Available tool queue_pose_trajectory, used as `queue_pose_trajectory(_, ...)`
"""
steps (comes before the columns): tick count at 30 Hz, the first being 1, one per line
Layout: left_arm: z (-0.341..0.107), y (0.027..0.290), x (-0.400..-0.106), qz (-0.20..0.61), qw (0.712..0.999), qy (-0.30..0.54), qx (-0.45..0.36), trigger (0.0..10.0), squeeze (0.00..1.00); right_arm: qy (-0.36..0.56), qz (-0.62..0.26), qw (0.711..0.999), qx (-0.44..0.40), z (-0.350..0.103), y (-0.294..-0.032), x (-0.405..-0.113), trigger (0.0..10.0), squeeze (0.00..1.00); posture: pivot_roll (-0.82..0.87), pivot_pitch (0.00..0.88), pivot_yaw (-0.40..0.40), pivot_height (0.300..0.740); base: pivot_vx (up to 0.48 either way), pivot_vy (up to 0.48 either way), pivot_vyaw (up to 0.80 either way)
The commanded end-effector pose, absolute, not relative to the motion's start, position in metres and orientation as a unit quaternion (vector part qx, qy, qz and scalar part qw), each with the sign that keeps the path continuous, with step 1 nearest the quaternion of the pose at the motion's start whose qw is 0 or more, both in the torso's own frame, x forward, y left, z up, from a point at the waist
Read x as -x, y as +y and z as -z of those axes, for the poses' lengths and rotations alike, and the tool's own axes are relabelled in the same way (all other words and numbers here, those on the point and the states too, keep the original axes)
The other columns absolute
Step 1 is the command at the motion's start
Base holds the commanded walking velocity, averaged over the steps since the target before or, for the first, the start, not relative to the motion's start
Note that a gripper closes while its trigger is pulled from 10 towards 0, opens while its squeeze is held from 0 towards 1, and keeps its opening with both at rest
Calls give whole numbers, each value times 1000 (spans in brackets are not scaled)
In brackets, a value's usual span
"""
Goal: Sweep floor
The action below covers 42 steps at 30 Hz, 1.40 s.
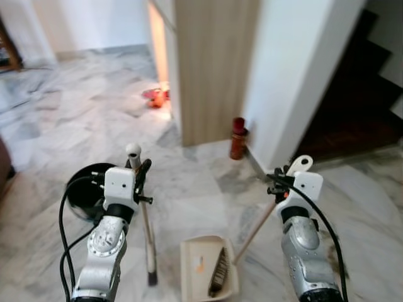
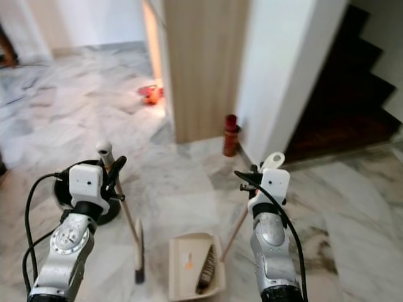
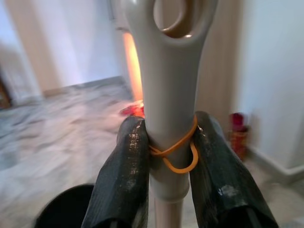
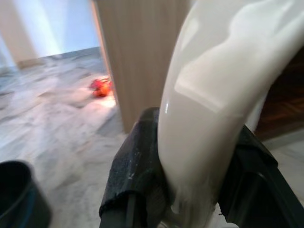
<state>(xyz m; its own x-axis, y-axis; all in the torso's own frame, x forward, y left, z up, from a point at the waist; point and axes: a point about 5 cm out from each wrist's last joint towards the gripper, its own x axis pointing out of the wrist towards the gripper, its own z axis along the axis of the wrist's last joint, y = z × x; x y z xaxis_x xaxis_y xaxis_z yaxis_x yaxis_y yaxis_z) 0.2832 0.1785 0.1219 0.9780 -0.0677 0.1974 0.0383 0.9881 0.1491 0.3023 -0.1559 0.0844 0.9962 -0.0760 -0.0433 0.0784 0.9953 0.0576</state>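
Nearest, on the marble floor (image 1: 189, 189) between the two arms, lies a cream dustpan (image 1: 208, 267) with a dark, bristly clump in its right side and a small orange mark on its left. A wooden handle rises from the pan's right edge, slanting up and right to the right claw (image 1: 283, 182), which is clenched on the dustpan handle (image 1: 255, 233) just below its white end with a hanging hole; in the right wrist view the black fingers (image 4: 137, 175) press against both sides of that white cap. To the left of the pan the broom (image 1: 150, 242) stands almost upright, its dark head on the floor. The left claw (image 1: 137, 173) is clamped on the broom's upper shaft; in the left wrist view its fingers (image 3: 121, 180) squeeze the pale grip, which has an orange rubber band (image 3: 178, 152) around it. Just behind the left arm sits a black round bin (image 1: 85, 189). Farther off, a red bottle-like object (image 1: 238, 138) stands at the foot of a wooden panel (image 1: 211, 69) beside a white wall. Farther left, small red-orange items (image 1: 155, 97) lie on the floor. A dark staircase (image 1: 359, 88) lies far right.
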Motion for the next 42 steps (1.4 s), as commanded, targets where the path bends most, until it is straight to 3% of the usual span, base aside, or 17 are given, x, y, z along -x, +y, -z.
queue_pose_trajectory(1,-132,171,-285,38,989,-126,-72,10000,0,-1,49,998,-41,-94,-163,-304,10000,0,120,0,-3,740,0,352,0)
queue_pose_trajectory(42,-133,173,-286,32,989,-125,-76,10000,0,10,25,998,-53,-92,-152,-306,10000,0,137,0,-6,740,0,352,38)
